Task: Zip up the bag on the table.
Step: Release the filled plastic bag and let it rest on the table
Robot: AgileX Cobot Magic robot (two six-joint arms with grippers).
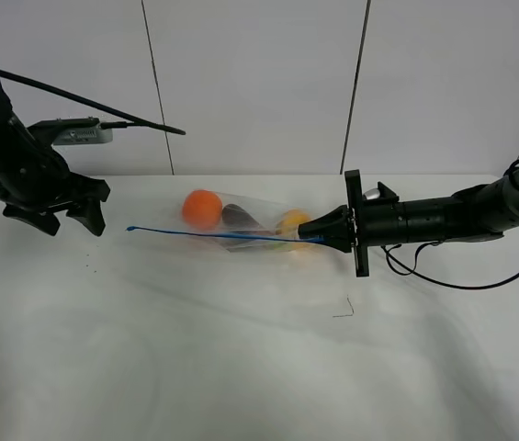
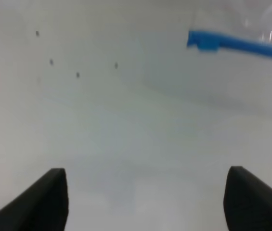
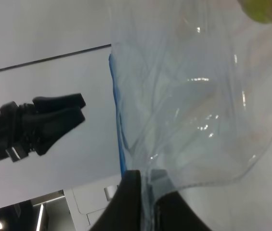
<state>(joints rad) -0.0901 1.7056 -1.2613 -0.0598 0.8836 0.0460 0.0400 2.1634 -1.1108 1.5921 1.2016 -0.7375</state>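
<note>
The bag (image 1: 250, 225) lies on the white table (image 1: 241, 367), with an orange (image 1: 202, 209), a dark eggplant (image 1: 238, 217) and a yellow lemon (image 1: 293, 223) inside. Its blue zipper strip (image 1: 213, 235) runs left to right along the near edge. My right gripper (image 1: 310, 238) is shut on the strip's right end; the right wrist view shows its fingers (image 3: 132, 202) pinching the clear plastic (image 3: 188, 120) by the blue strip (image 3: 118, 120). My left gripper (image 1: 62, 219) is open and empty, left of the strip's free end (image 2: 203, 41), with both fingertips (image 2: 54, 197) wide apart.
A small thin wire (image 1: 344, 310) lies on the table in front of the right gripper. Tiny dark specks (image 2: 51, 61) mark the tabletop near the left gripper. A panelled white wall (image 1: 259, 83) stands behind the table's back edge.
</note>
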